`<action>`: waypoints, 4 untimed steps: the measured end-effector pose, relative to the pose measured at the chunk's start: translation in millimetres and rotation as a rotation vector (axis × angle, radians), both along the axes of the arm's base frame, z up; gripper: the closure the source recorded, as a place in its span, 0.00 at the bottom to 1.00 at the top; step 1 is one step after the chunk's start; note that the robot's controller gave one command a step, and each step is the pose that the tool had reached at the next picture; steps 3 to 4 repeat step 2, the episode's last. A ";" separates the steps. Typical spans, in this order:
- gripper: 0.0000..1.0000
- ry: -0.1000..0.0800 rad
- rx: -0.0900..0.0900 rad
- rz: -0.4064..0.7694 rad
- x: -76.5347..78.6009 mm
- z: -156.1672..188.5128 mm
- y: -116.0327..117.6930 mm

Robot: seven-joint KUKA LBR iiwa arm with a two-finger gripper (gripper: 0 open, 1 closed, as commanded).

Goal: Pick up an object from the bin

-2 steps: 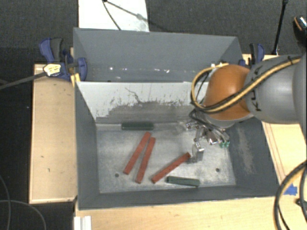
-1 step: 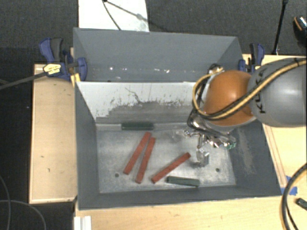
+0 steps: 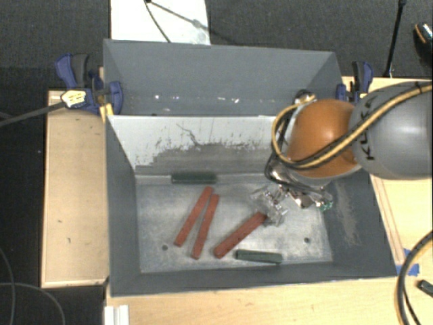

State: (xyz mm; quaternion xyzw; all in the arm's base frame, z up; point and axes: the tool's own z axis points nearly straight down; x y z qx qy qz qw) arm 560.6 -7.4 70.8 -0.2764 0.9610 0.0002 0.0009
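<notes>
The brown stick [image 3: 238,236] nearest the claw lay on the bin floor, right of centre, slanting from its near-left end up to its far-right end. The claw [image 3: 274,211] stood over that far-right end, at or just above it; whether they touched could not be determined. Whether the claw was released or clenched could not be told either, since the metal parts overlapped in the view.

Two more brown sticks lay to the left of the first, side by side and nearly parallel, on the same slant. The left stick [image 3: 193,216] and the right stick [image 3: 206,226] lay just beside each other, apart from the stick under the claw.

A dark green bar [image 3: 258,255] lay level near the front wall, just beside the near-left end of the first brown stick. A second dark green bar [image 3: 194,179] lay level against the far wall, beyond the pair.

The grey bin [image 3: 122,215] held all five items on its scuffed floor. The orange cover [image 3: 318,135] on the wrist hung above the claw, with cables looped round it, and the grey arm [image 3: 400,141] entered from the right.
</notes>
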 end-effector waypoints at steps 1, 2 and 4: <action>1.00 -0.011 0.000 0.238 30.4 167.1 51.2; 1.00 0.001 0.000 0.537 6.2 140.5 50.6; 1.00 0.001 0.000 0.537 6.2 140.5 50.6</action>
